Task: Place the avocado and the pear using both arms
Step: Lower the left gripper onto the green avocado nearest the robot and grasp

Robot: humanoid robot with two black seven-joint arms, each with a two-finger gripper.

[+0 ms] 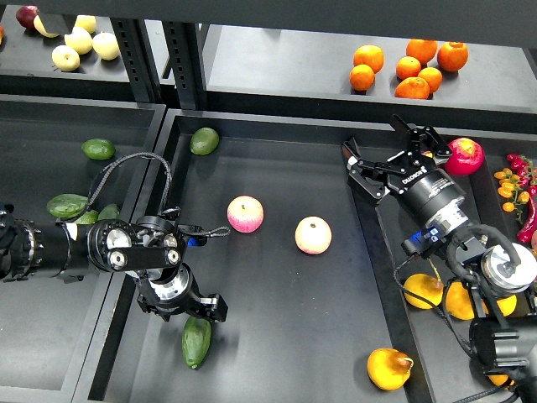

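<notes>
The avocado (196, 342) and pear (389, 368) are lying low in the frame on the black tray (277, 210). The right hand (388, 159) is hanging released upper right; can't tell about the left hand (198, 307), hovering right above the avocado.

Avocado (196, 342): elongated, smooth mid-green skin, lying on its side on the dark tray floor, lower left of centre bin. Long axis runs near vertical in my head view, narrower end toward bottom. Upper end sits right under my left gripper (180, 309); can't tell if fingers touch it or are closed on it, as gripper is seen dark and end-on.

Pear (389, 368): lumpy, orange-yellow, short dark stem at right side. Lies on tray floor at lower right of same bin, just beside the right wall. Nothing touching it. Avocado and pear well apart.
</notes>
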